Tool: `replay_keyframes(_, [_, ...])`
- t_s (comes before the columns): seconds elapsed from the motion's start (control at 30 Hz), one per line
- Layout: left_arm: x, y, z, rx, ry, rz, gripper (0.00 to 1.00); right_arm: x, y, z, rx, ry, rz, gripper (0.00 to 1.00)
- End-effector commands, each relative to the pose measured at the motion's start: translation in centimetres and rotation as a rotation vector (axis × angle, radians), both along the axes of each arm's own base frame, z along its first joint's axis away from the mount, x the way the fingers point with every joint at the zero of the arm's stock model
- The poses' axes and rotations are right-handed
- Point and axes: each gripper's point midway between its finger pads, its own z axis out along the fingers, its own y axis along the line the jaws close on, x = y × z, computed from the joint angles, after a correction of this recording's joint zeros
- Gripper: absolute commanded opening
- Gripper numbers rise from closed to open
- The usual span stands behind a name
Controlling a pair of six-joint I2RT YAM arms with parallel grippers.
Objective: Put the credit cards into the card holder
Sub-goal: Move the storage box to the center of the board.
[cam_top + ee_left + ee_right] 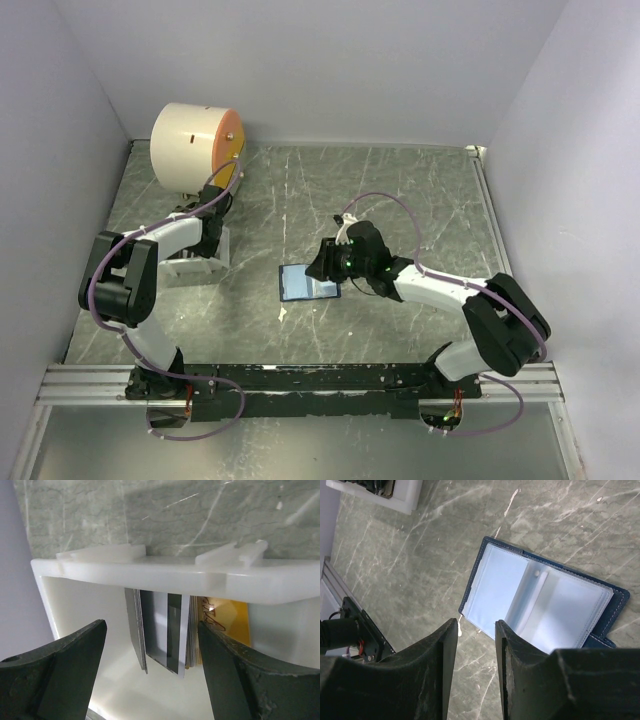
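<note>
Now, we see the left gripper (152,629) spread wide, one finger on either side of the credit cards (172,630). The cards stand on edge in a tight bunch inside the white tray (150,570) — a dark card (159,625) among the grey ones, the orange-yellow card (230,617) at one end. Nothing is pinched yet.

We judge these cards light, thin, stiff and rather slick. The place to take one is across its flat faces at the free edge nearest the fingers. Because they are packed close, a wide bite may lift several at once.

The card holder (540,600) lies open on the table (420,555), pale blue pockets up, well apart from the tray. The right gripper (476,625) hangs over its edge — jaws narrowly apart, with nothing between them that we can see.
</note>
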Motion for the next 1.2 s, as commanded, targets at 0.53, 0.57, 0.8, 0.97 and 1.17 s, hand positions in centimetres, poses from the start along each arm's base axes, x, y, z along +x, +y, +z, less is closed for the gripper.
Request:
replay_keyframes(0.53, [0.0, 3.8, 3.3, 0.069, -0.088, 0.122, 0.79, 2.0, 3.6, 1.9, 0.125, 0.049, 0.009, 0.36])
replay_keyframes(0.57, [0.0, 3.8, 3.4, 0.069, -0.094, 0.124, 0.79, 2.1, 3.9, 1.6, 0.124, 0.060, 0.008, 0.36])
replay_keyframes(0.8, [-0.2, 4.0, 3.2, 0.062, -0.091, 0.133, 0.79, 4.1, 7.7, 1.1, 0.196, 0.172, -0.035, 0.35])
replay_keyframes(0.97, [-0.4, 4.2, 2.9, 0.072, -0.082, 0.132, 0.79, 5.5, 11.8, 0.4, 0.229, 0.233, -0.030, 0.34])
replay_keyframes(1.17, [-0.7, 4.4, 2.2, 0.068, -0.057, 0.142, 0.79, 7.7, 14.0, -0.6, 0.214, 0.197, -0.108, 0.49])
